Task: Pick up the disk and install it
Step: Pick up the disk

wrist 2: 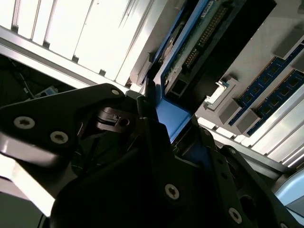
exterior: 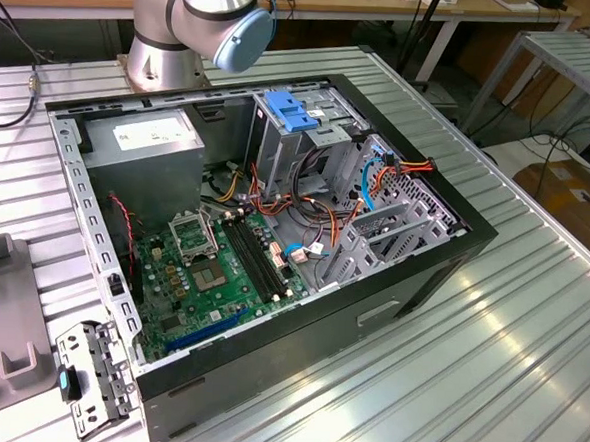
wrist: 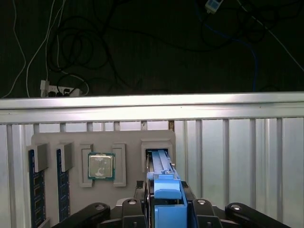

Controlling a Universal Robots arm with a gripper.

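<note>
The disk (wrist: 160, 164) stands on edge, its far end at a slot of the grey holder plate (wrist: 52, 140). Blue side rails run along it. In the second wrist view the disk (wrist 2: 199, 40) shows its green circuit board and black body. My gripper (wrist: 168, 202) is shut on the disk's near end, with a dark finger pressed on each blue rail. The second wrist view shows the gripper (wrist 2: 173, 128) with the blue rail between its black fingers (wrist 2: 147, 118).
The holder plate also carries a processor chip (wrist: 101, 166) and two memory sticks (wrist: 34, 190). The open computer case (exterior: 453, 256) lies on the ribbed aluminium table (exterior: 486, 373). Inside it are a metal drive cage with a blue latch (exterior: 294, 111), a grey power supply (exterior: 150, 137), a motherboard (exterior: 211, 276) and loose cables.
</note>
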